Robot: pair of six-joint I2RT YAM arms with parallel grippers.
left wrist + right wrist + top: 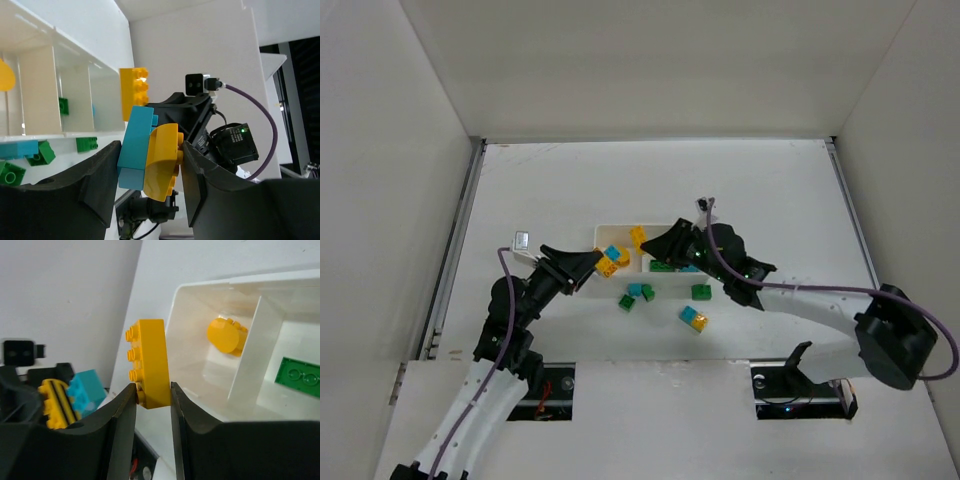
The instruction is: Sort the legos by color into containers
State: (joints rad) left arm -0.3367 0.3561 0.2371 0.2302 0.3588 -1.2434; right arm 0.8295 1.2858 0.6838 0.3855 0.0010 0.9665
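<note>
Your left gripper (150, 165) is pinching a blue brick (136, 145) that is joined with a curved yellow brick (162, 162). It holds them up at the near left corner of the white tray (225, 282). Your right gripper (152, 390) is pinching a long yellow brick (152, 357) by its two sides, close to the tray's left end. In the left end compartment lies a round yellow piece (225, 335), and in the next one a green piece (300, 376). Some loose bricks (638, 292) lie on the table (770, 190), between the tray and its near edge.

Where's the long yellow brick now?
The brick is pinched in the right gripper, mid right wrist view, by the tray's end compartment holding a round yellow piece; the left gripper's cyan-yellow stack is left of it.
</note>
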